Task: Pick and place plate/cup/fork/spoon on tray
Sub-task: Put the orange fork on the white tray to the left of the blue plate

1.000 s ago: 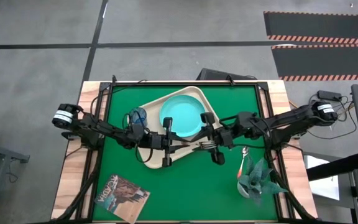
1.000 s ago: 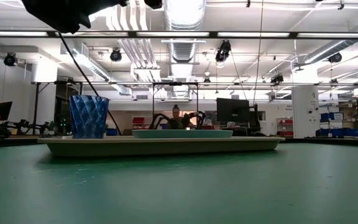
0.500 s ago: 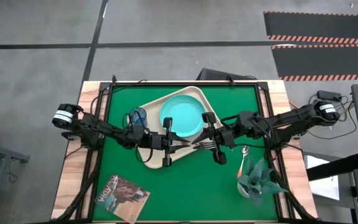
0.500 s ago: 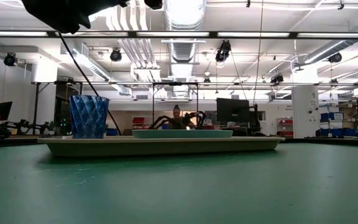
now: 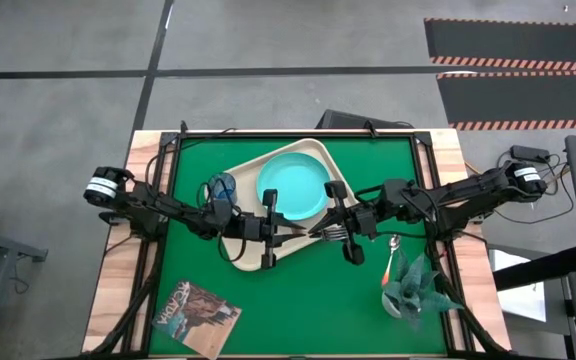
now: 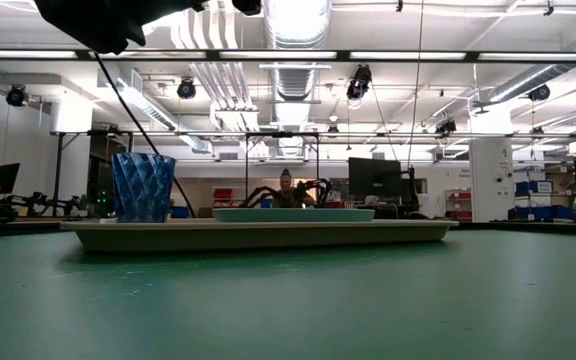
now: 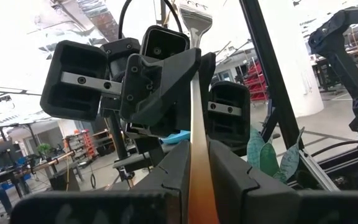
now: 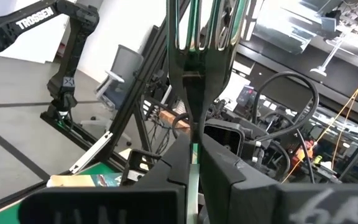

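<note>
Right gripper [image 5: 340, 232] now closed on fork [image 5: 326, 233] (left gripper [image 5: 274, 231] holds handle)

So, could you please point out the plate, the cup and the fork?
plate [image 5: 293, 186]: high view, bare centre.
cup [image 6: 143, 187]: low view, ribbed side wall.
fork [image 7: 195, 93]: left wrist view, metal neck below the tines.
</note>
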